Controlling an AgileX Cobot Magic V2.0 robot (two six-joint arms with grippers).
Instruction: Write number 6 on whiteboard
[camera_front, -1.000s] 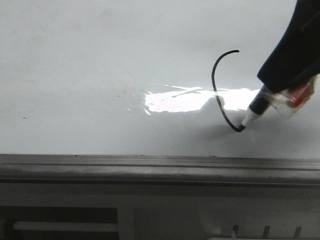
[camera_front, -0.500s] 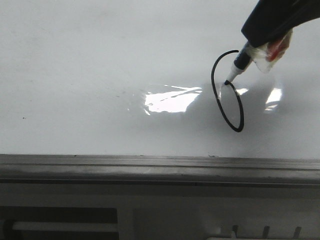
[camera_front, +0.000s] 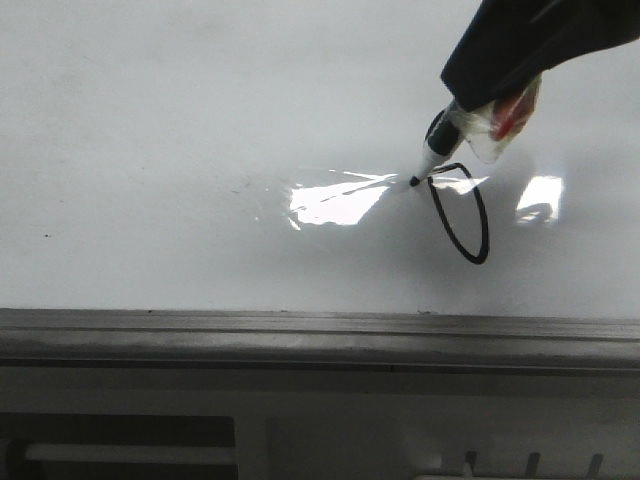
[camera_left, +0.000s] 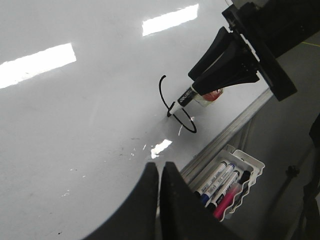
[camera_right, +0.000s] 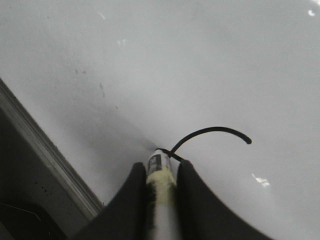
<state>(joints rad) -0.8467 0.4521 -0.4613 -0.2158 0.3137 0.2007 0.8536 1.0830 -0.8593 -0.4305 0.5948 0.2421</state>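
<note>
Whiteboard (camera_front: 180, 120) fills most of front view, glossy w/ glare patches, grey edge strip along its near side. Right arm comes in from upper right of front view, angled down toward board, most of it cut off by frame. Right gripper (camera_right: 161, 172) fingers pinch a marker (camera_front: 436, 152) between them, barrel running up between the pads; marker slanted, black tip touching board just ahead of the fingers. Clear wrap w/ a red bit on marker body near the grip, can't make out what it is.

Number 6 (camera_front: 462, 215) directly under the marker tip: narrow loop hangs toward the edge strip, tip sits at loop's closing point. In front view gripper hides the top curved stroke; left wrist (camera_left: 176, 107) and right wrist views show it.

Left gripper (camera_left: 159, 172) away from board work, fingers pressed together, nothing between them. Beside it, past board edge, white tray (camera_left: 252, 162) w/ spare markers (camera_left: 216, 181), partly hidden by fingers.
</note>
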